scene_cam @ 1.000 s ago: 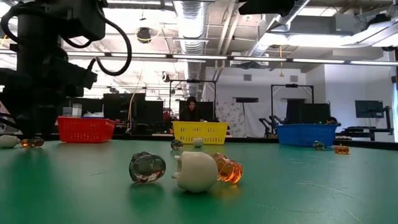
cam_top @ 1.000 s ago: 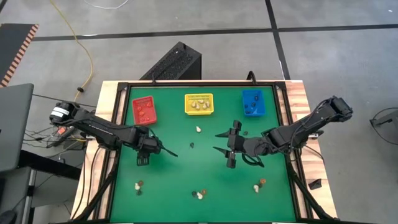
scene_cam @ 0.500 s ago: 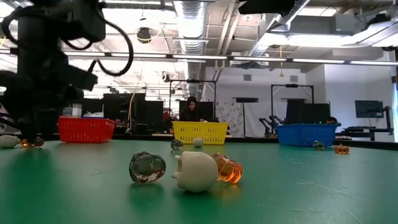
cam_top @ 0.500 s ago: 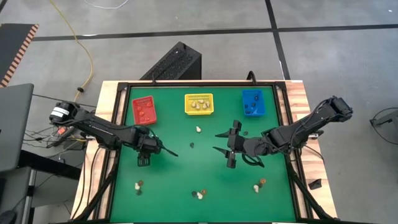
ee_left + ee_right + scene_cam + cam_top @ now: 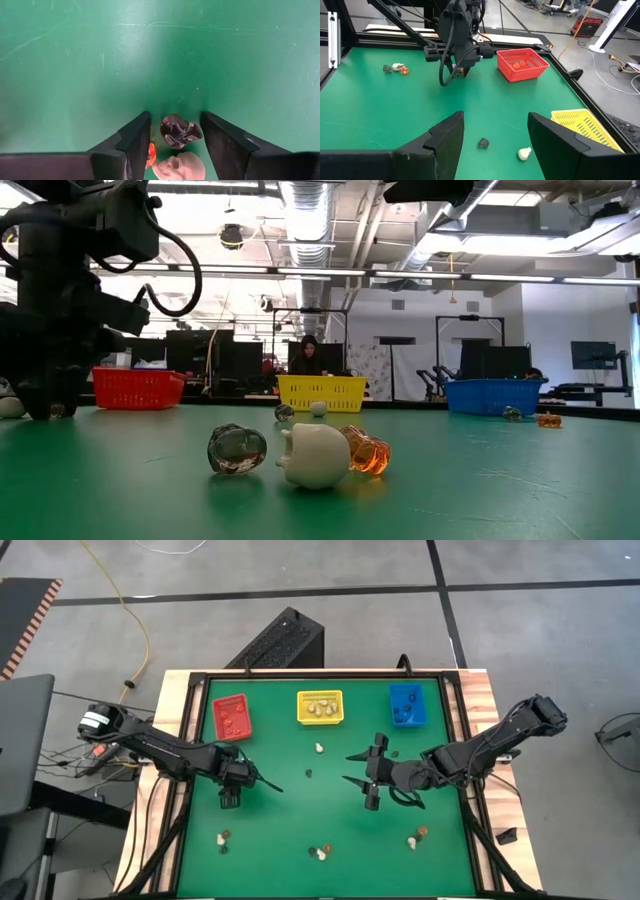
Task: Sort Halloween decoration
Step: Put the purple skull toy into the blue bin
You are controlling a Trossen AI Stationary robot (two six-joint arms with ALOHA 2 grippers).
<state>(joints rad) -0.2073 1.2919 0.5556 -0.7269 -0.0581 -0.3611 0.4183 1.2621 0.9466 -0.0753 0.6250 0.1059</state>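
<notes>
Matt green mat, glossy little trinkets

The flat green table mat (image 5: 520,490) looks matt and faintly scuffed, framed by pale bare wood (image 5: 487,700) along the table's edges. The smooth cream-white skull (image 5: 313,454) has a soft sheen; the clear orange piece (image 5: 366,450) and smoky dark piece (image 5: 237,449) look glassy. The red (image 5: 139,388), yellow (image 5: 320,392) and blue (image 5: 494,395) bins are meshed plastic.

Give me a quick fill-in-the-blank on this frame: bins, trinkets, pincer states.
The bin between the red bin and the blue bin is ____.
In the left wrist view, the dark skull lies ____ the left pincer's fingers.
The right pincer is ____ and holds nothing.
In the low view, the cream skull touches an ____ trinket.

Missing words: yellow; between; open; orange
</notes>
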